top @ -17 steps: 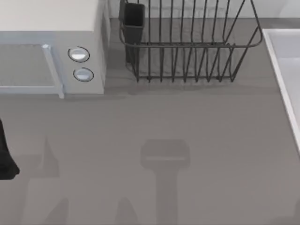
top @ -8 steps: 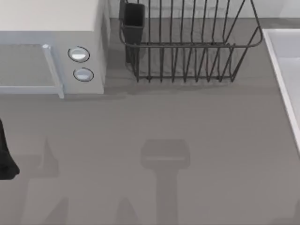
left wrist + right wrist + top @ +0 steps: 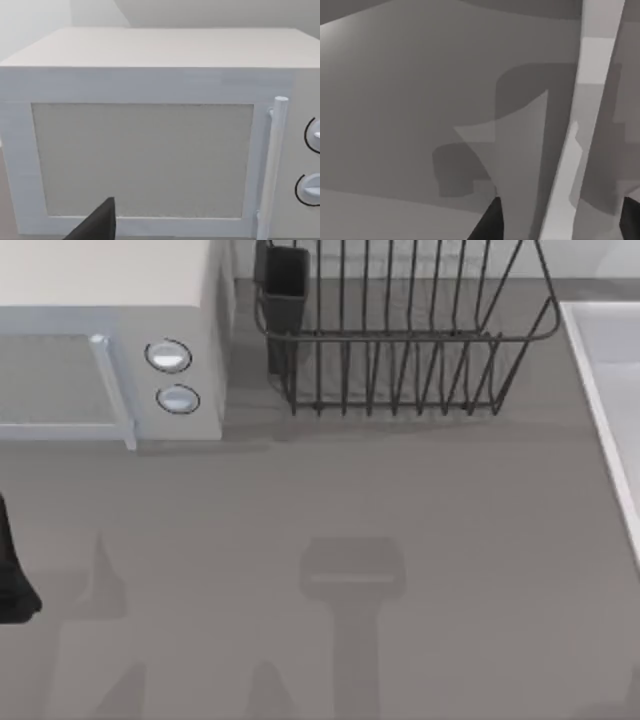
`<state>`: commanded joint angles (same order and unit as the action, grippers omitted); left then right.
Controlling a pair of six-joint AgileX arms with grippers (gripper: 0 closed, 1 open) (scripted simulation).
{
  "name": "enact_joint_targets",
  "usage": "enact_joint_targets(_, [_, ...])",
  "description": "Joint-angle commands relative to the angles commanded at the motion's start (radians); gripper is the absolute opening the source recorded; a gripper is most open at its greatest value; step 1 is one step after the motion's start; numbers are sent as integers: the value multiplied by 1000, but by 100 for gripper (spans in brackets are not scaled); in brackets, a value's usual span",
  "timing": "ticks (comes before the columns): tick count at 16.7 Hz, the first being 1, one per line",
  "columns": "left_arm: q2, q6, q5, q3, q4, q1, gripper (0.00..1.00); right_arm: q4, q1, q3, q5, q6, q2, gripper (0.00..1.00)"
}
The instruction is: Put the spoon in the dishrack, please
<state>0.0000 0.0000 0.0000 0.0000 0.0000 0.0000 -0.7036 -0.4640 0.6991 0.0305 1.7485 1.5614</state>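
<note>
The opening step is judged in hand: the spoon must be found for the dishrack point(image 3: 400, 335), both hands empty.

Overhead camera above table point(image 3: 420, 540); left wrist camera close, facing microwave point(image 3: 150, 150).

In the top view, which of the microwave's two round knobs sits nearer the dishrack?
The upper knob, the one above the lower knob on the white microwave. It sits higher on the panel, closer to the dishrack and its dark utensil cup.
</note>
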Motion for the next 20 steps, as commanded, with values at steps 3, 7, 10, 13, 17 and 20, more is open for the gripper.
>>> enact_joint_targets(3, [0,0,0,0,0,0,100,-100,-6,93,1,14,-12,0])
enact_joint_targets(7, [0,0,0,0,0,0,100,-378,-10,302,1,26,-52,0])
enact_joint_targets(10, [0,0,0,0,0,0,100,-620,-11,472,1,28,-92,0])
enact_joint_targets(13, [0,0,0,0,0,0,100,-774,-11,611,0,21,-138,0])
enact_joint_targets(17, [0,0,0,0,0,0,100,-835,-10,669,0,11,-167,0])
enact_joint_targets(20, [0,0,0,0,0,0,100,-833,-8,666,0,10,-163,0])
